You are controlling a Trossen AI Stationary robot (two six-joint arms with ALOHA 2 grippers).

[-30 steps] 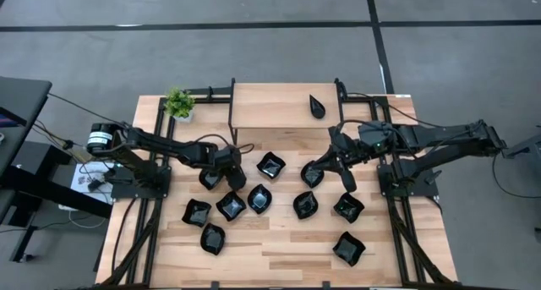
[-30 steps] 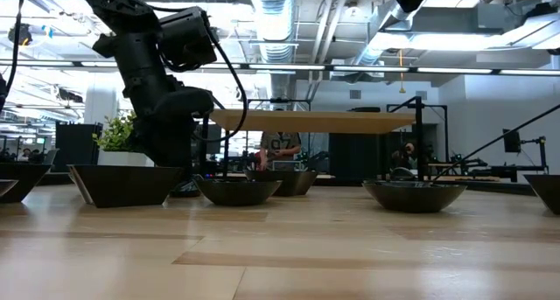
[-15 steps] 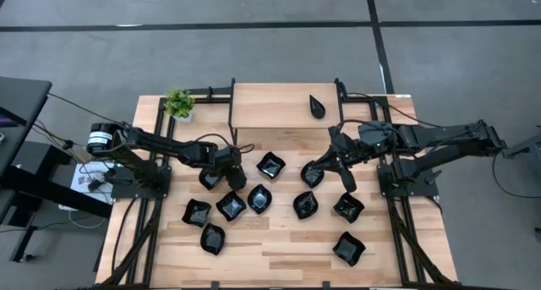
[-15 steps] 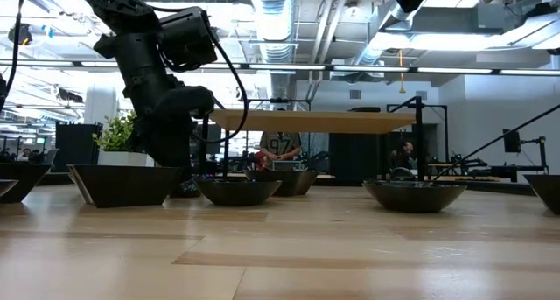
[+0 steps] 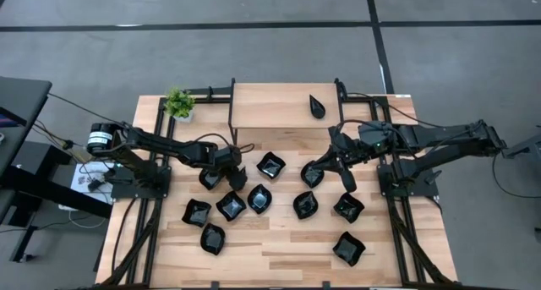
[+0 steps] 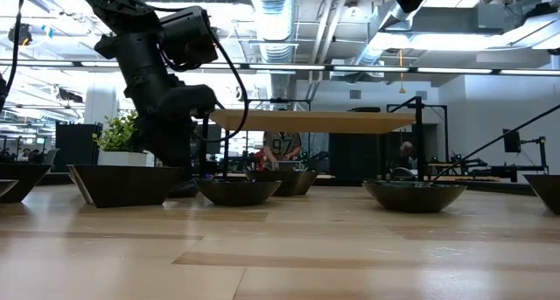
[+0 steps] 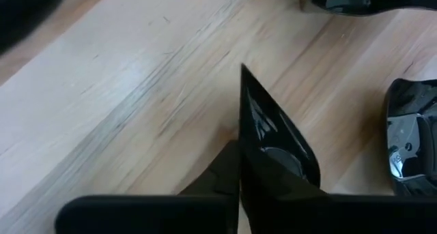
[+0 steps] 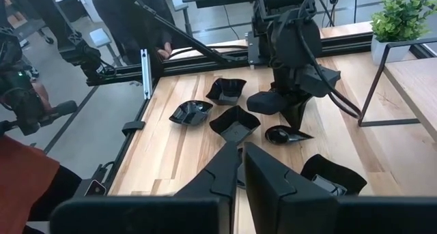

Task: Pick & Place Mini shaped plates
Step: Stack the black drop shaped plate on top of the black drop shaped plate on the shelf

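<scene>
A mini shaped plate (image 5: 210,179) is being pinched by its rim in the closed left gripper (image 5: 218,175), left of the table's centre; the right gripper (image 5: 314,169) is shut and empty, high above the plates.

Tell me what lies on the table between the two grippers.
In the high view, one squarish black plate sits on the wood between the left gripper, shut on a plate's rim, and the right gripper, shut high above the plates.
</scene>
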